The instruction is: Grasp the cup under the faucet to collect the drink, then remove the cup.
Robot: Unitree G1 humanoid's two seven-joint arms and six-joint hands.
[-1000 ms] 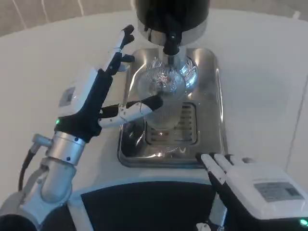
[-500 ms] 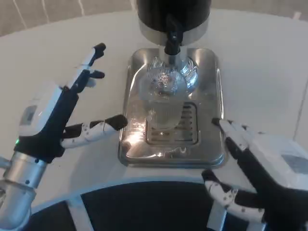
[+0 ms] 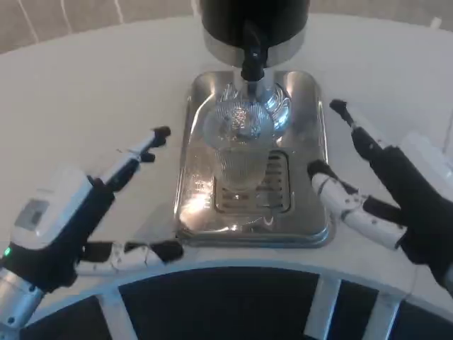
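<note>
A clear ribbed plastic cup stands on the steel drip tray, right under the black faucet of the dispenser. My left hand is open at the lower left, off the tray, fingers spread and well clear of the cup. My right hand is open at the right edge of the tray, thumb near the tray's right rim and fingers reaching up toward the back; it does not touch the cup.
The tray sits on a white round table. A dark curved band runs along the table's near edge. White table surface lies to the left and right of the tray.
My left hand has drawn back from the cup toward the lower left. My right hand has risen from the bottom edge up along the tray's right side.
</note>
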